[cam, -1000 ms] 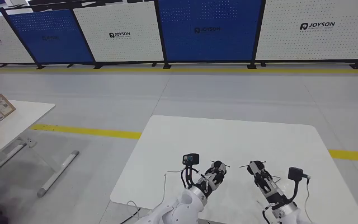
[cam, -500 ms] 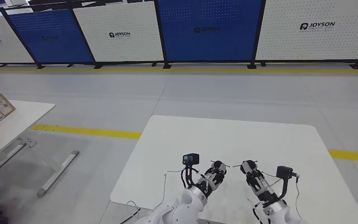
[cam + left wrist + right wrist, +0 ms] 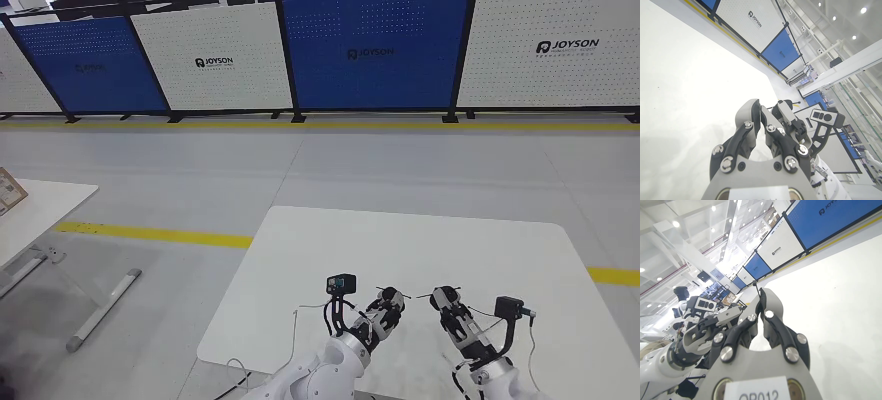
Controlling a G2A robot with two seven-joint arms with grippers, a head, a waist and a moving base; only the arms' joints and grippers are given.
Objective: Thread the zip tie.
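My right gripper (image 3: 761, 293) is shut on a thin black zip tie (image 3: 756, 285), whose small square head sticks out past the fingertips. In the left wrist view that tie (image 3: 796, 103) juts sideways from the right gripper (image 3: 784, 106). My left gripper (image 3: 760, 106) is shut too; in the top view short black ends show on both sides of its tip (image 3: 390, 297). The two grippers hover well above the white table (image 3: 400, 250) near its front edge, tips a short gap apart, with the right gripper (image 3: 446, 296) on the right.
The white table top (image 3: 838, 294) stretches bare ahead of both grippers. Beyond it lie grey floor with yellow lines and a row of blue and white partition panels (image 3: 375, 55). Another white table (image 3: 30, 215) stands off to the far left.
The right arm moved left, bringing its gripper closer to the left one, then held still for the last half second. The left arm has not moved.
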